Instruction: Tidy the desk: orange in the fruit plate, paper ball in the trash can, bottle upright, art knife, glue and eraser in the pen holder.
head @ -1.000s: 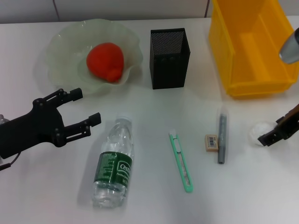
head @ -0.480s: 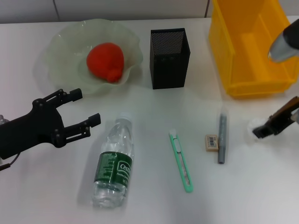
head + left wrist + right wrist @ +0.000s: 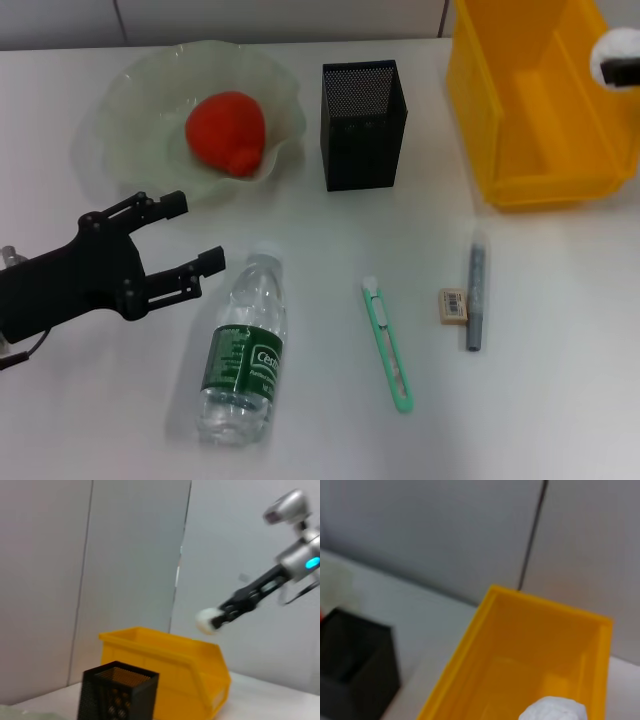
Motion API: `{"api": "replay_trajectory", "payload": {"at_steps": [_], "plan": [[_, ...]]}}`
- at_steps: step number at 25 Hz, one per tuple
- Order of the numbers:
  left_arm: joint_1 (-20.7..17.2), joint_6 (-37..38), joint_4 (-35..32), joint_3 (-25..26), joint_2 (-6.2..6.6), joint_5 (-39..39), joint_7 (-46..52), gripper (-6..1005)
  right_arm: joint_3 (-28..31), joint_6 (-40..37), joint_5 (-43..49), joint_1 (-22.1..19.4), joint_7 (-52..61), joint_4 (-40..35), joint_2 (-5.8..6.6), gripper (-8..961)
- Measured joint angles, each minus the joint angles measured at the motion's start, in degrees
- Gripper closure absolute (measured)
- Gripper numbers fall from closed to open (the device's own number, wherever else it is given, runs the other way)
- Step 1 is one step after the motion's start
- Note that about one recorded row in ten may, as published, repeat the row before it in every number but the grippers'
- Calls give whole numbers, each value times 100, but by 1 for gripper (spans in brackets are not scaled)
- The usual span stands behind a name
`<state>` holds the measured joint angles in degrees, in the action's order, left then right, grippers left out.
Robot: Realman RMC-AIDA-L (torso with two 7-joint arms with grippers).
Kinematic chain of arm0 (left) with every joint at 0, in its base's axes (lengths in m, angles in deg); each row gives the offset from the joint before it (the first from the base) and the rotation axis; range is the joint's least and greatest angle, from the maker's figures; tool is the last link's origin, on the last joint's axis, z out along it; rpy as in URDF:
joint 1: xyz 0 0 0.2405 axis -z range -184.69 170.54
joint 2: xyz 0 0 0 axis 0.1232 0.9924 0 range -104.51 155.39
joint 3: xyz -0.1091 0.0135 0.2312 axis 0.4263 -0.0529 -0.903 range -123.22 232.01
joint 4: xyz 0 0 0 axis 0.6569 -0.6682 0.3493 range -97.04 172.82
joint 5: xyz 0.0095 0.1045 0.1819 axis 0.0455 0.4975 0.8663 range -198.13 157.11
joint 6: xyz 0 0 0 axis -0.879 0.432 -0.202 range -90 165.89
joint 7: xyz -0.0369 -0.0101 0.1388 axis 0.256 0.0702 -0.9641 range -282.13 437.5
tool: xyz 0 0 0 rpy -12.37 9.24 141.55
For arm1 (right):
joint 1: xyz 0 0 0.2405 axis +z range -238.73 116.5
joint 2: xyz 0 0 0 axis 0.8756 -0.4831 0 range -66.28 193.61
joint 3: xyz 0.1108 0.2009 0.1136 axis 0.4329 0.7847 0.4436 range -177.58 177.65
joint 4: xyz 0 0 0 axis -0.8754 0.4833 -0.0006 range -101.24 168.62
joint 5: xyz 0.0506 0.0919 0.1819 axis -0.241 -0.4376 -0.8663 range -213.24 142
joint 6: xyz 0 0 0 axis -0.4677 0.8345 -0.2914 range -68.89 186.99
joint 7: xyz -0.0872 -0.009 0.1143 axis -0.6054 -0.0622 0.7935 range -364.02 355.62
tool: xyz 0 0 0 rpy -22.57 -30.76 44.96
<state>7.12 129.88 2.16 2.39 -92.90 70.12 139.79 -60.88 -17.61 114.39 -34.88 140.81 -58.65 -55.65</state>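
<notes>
The orange lies in the pale green fruit plate. The clear bottle lies on its side beside my left gripper, which is open and empty just to its left. The green art knife, the eraser and the grey glue stick lie on the table in front of the black mesh pen holder. My right gripper is opening around the white paper ball, held high over the yellow trash bin. The ball also shows in the right wrist view.
The yellow bin stands at the back right, next to the pen holder. A white wall rises behind the table. The table's front edge is near the bottle and knife.
My right gripper has lifted the paper ball off the table at the right and carried it up and back over the yellow bin. My left gripper has shifted slightly towards the bottle.
</notes>
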Motion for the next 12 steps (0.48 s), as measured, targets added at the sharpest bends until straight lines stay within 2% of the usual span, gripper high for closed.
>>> {"api": "replay_trajectory", "payload": {"at_steps": [1, 2, 3, 5, 7, 9, 10, 11, 12], "plan": [[0, 0, 0, 0, 0, 0, 0, 184, 0, 0, 0, 0, 0, 0, 0, 493], [13, 119, -14, -8, 1, 13, 119, 184, -90, 549, 15, 55, -58, 495, 0, 474], [13, 119, -14, -8, 1, 13, 119, 185, -90, 549, 15, 55, -58, 495, 0, 455], [-27, 320, -186, -8, -7, 14, 484, 187, -109, 1226, -285, 147, -313, 1197, -1, 414], [-61, 363, -294, -7, -14, 10, 641, 189, -95, 1307, -463, 125, -418, 1265, -2, 369], [-160, 387, -722, -36, -49, -8, 1099, 191, -70, 1442, -1070, 0, -759, 1337, -4, 325], [-328, 251, -1460, -279, -79, -30, 1646, 191, -63, 1461, -1754, -200, -1149, 1306, -4, 303], [-328, 251, -1460, -279, -79, -30, 1646, 192, -63, 1461, -1754, -200, -1149, 1306, -4, 281], [-328, 251, -1460, -279, -79, -30, 1646, 193, -59, 1420, -2589, -502, -1761, 1252, 0, 258]]}}
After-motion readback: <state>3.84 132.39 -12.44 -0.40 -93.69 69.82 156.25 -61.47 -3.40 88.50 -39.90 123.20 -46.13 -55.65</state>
